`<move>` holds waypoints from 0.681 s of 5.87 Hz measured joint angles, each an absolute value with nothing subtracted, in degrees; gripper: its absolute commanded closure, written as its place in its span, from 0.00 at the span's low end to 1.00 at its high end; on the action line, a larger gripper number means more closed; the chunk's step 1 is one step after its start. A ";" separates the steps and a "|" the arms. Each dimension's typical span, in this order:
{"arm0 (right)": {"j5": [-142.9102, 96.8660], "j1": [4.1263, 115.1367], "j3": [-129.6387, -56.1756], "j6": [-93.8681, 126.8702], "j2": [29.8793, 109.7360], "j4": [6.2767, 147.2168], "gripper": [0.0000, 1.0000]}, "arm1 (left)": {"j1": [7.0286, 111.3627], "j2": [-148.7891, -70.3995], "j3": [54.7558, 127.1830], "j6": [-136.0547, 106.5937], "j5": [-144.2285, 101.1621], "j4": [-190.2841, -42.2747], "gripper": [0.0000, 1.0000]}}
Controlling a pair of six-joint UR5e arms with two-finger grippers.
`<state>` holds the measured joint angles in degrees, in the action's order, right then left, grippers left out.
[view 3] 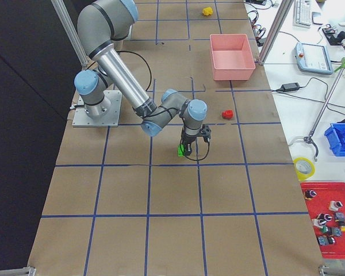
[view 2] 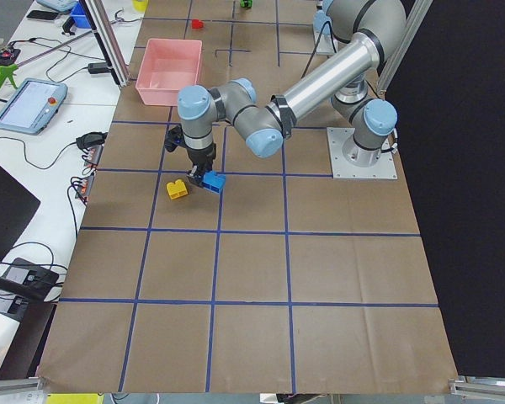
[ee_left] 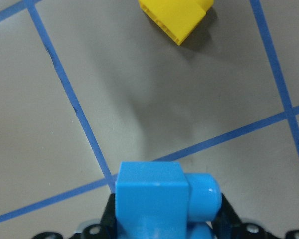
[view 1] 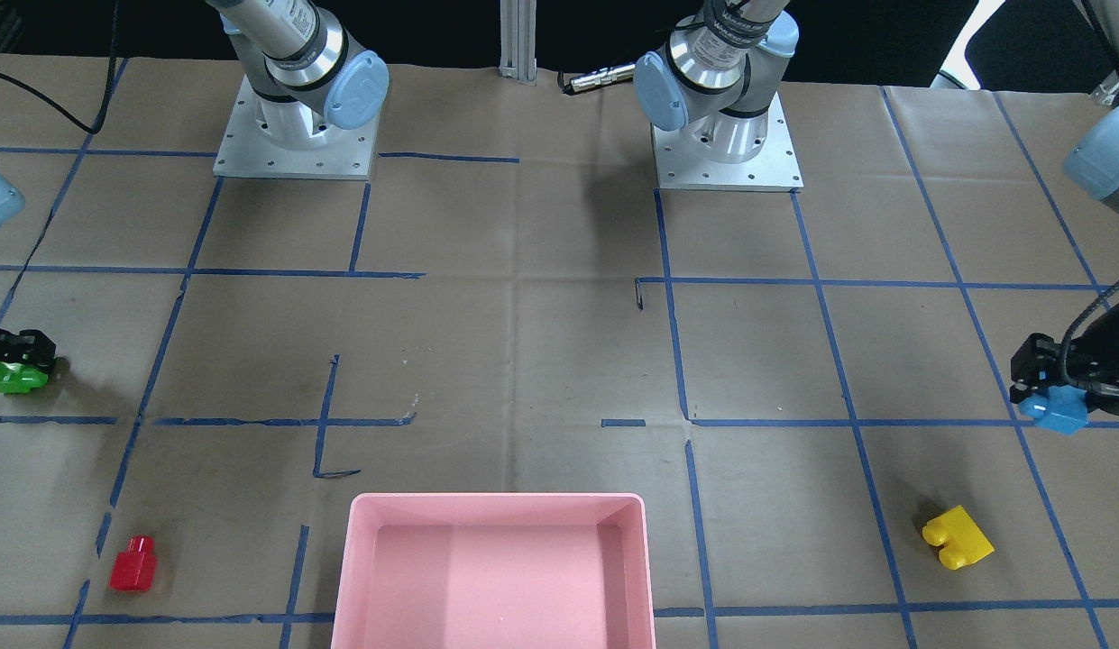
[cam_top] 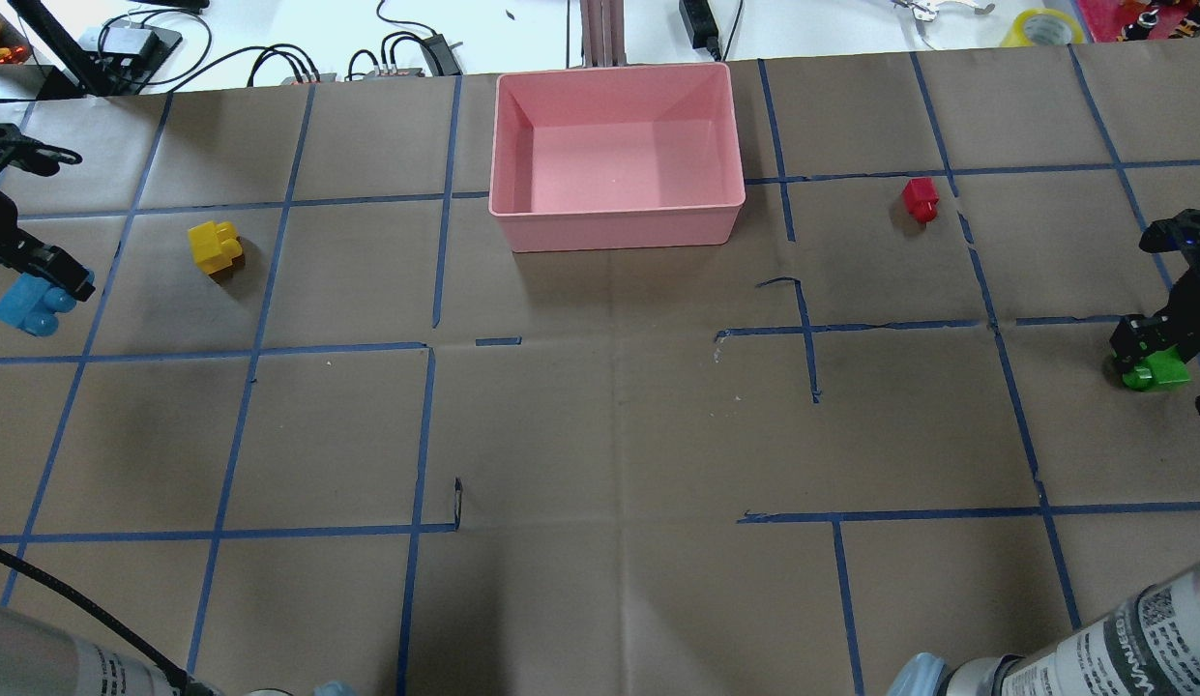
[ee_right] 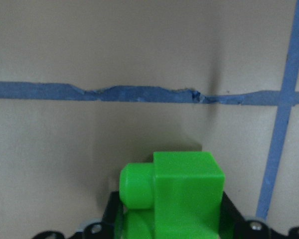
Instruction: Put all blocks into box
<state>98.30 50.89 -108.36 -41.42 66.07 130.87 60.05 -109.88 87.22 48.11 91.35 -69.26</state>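
My left gripper (cam_top: 39,290) is shut on the blue block (cam_top: 24,307) at the table's left edge, a little above the paper; the block shows at the bottom of the left wrist view (ee_left: 154,199). The yellow block (cam_top: 214,246) lies free nearby and also shows in the front view (view 1: 956,537). My right gripper (cam_top: 1151,353) is shut on the green block (cam_top: 1156,370) at the right edge; the block also shows in the right wrist view (ee_right: 174,196). The red block (cam_top: 920,198) lies right of the pink box (cam_top: 619,224). The box holds no blocks.
Brown paper with blue tape lines covers the table (cam_top: 600,435). Both arm bases (view 1: 296,135) stand at the robot's side. Cables and devices (cam_top: 387,53) lie beyond the far edge, behind the box.
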 measured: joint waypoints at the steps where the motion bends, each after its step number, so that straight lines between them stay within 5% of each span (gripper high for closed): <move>1: 98.54 50.90 -108.25 -41.37 66.32 130.66 0.76 | 64.61 -110.37 85.15 38.60 89.97 -69.98 0.87; 2: 99.00 50.95 -108.21 -41.27 66.51 130.56 0.93 | 69.48 -110.67 83.77 29.36 89.47 -70.05 0.87; 4: 99.86 50.94 -107.56 -40.91 67.16 129.02 0.97 | 77.51 -113.25 79.71 14.82 89.27 -70.10 0.87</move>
